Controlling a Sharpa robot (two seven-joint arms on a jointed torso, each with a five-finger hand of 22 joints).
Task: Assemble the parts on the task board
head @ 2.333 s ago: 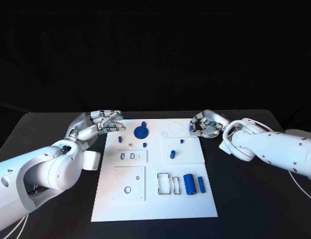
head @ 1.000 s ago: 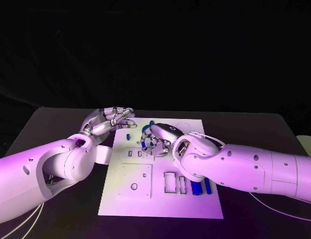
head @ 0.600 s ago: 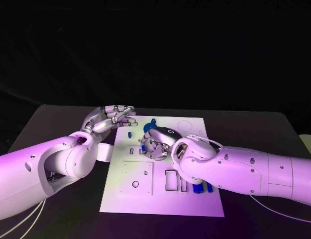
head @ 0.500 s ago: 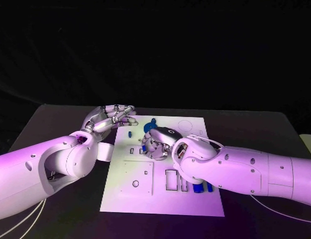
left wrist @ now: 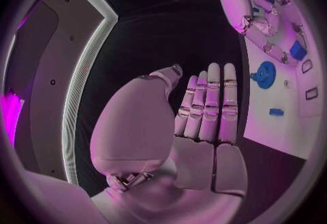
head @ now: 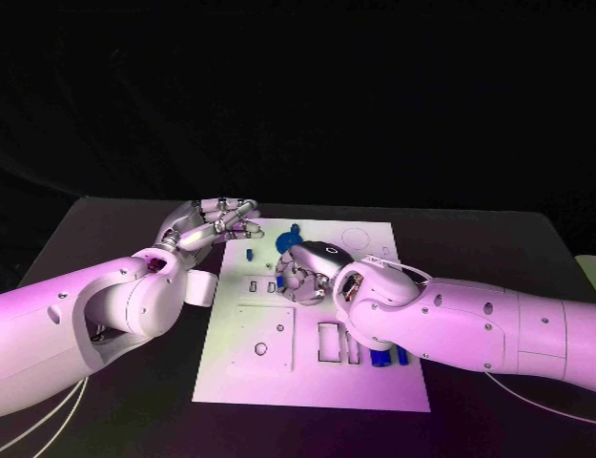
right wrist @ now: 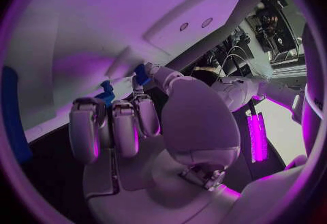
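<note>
I see the right robot hand (head: 302, 275) pinching a small blue part (right wrist: 142, 75) low over the task board's (head: 312, 382) middle, while the left robot hand (head: 213, 223) hovers released beside its far-left corner.

We are seeing our left hand (left wrist: 204, 109) lying flat and empty, its fingers (left wrist: 212, 98) stretched straight and held side by side over the dark table (left wrist: 163, 44). Beside them the white board (left wrist: 300, 120) is carrying a round blue part (left wrist: 264, 74) and a small blue piece (left wrist: 276, 112). Our right hand (left wrist: 255, 11) is reaching down onto the board further along.
</note>
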